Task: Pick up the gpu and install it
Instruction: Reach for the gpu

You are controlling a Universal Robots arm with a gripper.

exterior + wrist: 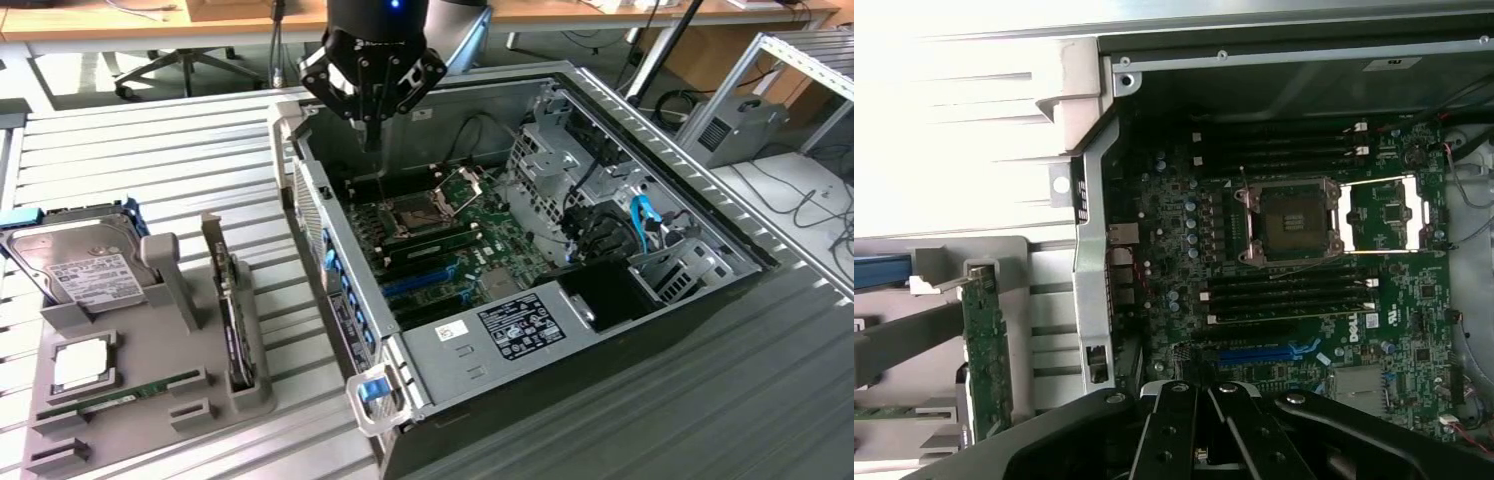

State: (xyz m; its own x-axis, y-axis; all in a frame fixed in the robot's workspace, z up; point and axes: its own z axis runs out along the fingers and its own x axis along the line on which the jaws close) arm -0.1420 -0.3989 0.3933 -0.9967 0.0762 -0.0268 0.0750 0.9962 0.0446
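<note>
The gripper (374,135) hangs closed and empty over the open computer case (310,205), above its single bare processor socket (407,215). The gpu (238,320) stands edge-on in the grey holder (167,270) just beside the case. A clean pick probably means opening the jaws, straddling the card's thin top edge squarely and lifting straight up. Beside the case: one gpu, one hard drive (74,265), one memory stick (120,397), one processor chip (80,362).
</note>
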